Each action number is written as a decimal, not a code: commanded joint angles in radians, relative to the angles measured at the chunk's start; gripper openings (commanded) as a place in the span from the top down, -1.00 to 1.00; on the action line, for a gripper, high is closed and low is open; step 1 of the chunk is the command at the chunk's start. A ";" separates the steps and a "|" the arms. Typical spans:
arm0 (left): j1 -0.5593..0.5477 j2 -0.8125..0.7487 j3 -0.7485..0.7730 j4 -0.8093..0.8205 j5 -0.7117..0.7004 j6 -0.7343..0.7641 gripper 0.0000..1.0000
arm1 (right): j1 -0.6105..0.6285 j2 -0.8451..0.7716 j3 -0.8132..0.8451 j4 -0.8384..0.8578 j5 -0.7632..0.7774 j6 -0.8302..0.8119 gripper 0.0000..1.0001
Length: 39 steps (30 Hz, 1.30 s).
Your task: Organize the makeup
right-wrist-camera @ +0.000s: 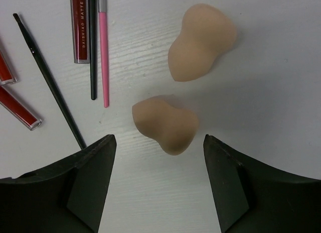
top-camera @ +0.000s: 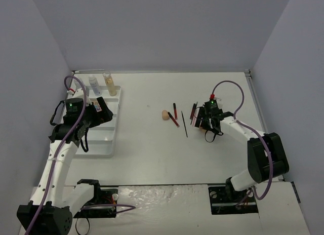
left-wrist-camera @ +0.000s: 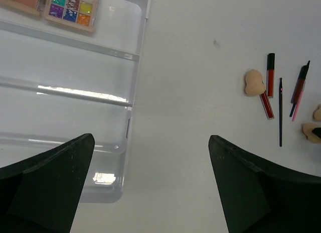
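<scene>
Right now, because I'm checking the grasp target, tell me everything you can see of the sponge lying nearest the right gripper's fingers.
The peach sponge is a matte, foam-looking egg with a pinched waist, undented. It lies on its side on the white table, its near end between the right gripper's fingers, which stand clear of it. A second sponge lies just beyond, apart; only the table touches it.

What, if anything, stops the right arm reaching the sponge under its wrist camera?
Probably nothing, so yes: the right gripper hangs over the nearer sponge with jaws apart on either side. The other sponge and pink pencil lie clear of it.
</scene>
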 commanded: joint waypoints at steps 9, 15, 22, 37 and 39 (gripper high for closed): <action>-0.027 -0.022 0.044 -0.017 0.075 0.014 -0.94 | -0.011 0.048 -0.040 0.129 0.045 0.061 0.37; -0.079 -0.027 0.067 -0.012 0.102 -0.024 -0.94 | -0.001 -0.050 -0.063 0.124 -0.003 0.013 1.00; -0.246 0.003 0.100 0.068 0.107 -0.167 -0.94 | 0.089 -0.276 -0.024 0.141 -0.170 -0.085 1.00; -0.580 0.201 0.220 0.251 0.034 -0.265 -0.69 | 0.272 -0.328 0.031 0.395 -0.453 -0.032 0.90; -0.615 0.221 0.224 0.268 0.025 -0.258 -0.52 | 0.286 -0.322 0.037 0.414 -0.472 -0.026 0.89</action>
